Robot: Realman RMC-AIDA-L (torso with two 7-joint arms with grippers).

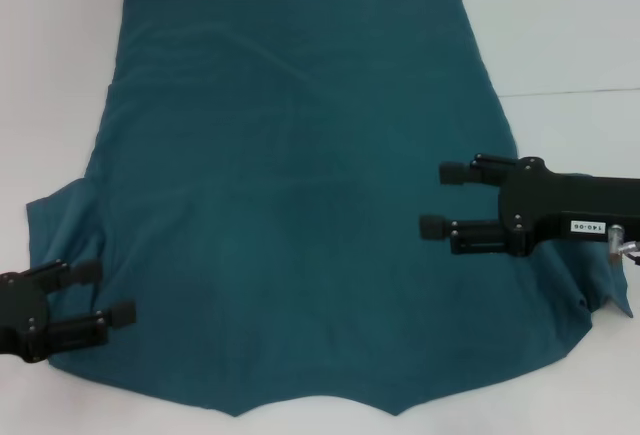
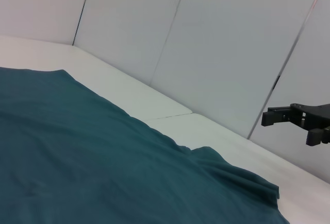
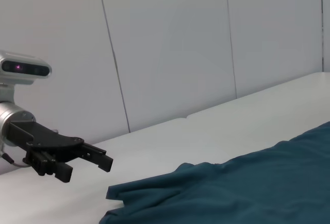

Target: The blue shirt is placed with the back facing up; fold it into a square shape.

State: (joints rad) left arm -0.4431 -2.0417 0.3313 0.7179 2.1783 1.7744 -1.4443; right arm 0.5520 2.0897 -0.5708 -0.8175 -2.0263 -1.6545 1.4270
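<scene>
White surface [image 1: 560, 25] under you, and the blue shirt [image 1: 300, 215] lies spread across it plain side up, sleeves out at each side, with no fold made yet, so the whole job is ahead. Your right tool [image 1: 445, 199] hovers wide-fingered over its sleeve side, and your left tool [image 1: 108, 293] sits equally wide at the opposite sleeve, neither gripping cloth.

A white table [image 1: 560, 45] fills the head view, with a thin seam running from about 3 o'clock toward the centre. Behind it in both wrist views stands a pale grey panelled wall [image 2: 216, 54], split by narrow dark vertical joints. Light is soft and even, throwing only faint shadows on the tabletop.
</scene>
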